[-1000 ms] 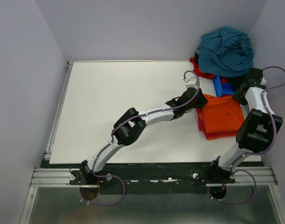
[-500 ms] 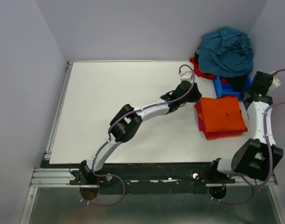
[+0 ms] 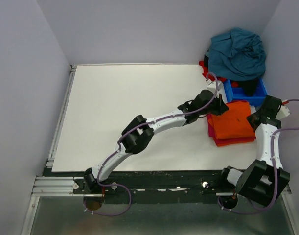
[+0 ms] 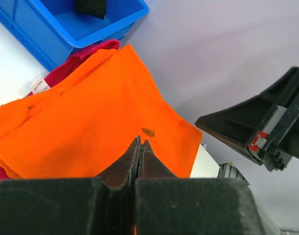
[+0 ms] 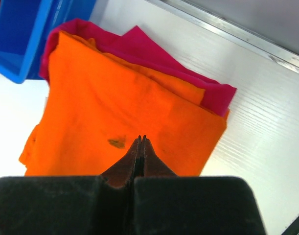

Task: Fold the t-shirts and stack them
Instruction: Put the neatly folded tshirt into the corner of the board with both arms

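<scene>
- Judging from the layout, two shirts look done: the orange t-shirt lies folded atop the magenta t-shirt by the right edge of the tabletop.
- Left to fold: the teal t-shirt, heaped at the far right corner over a red t-shirt, behind the blue bin.
- Both the left pincer and the right pincer are pressed together and empty, tips over the orange cloth; I cannot tell whether they touch it.
</scene>
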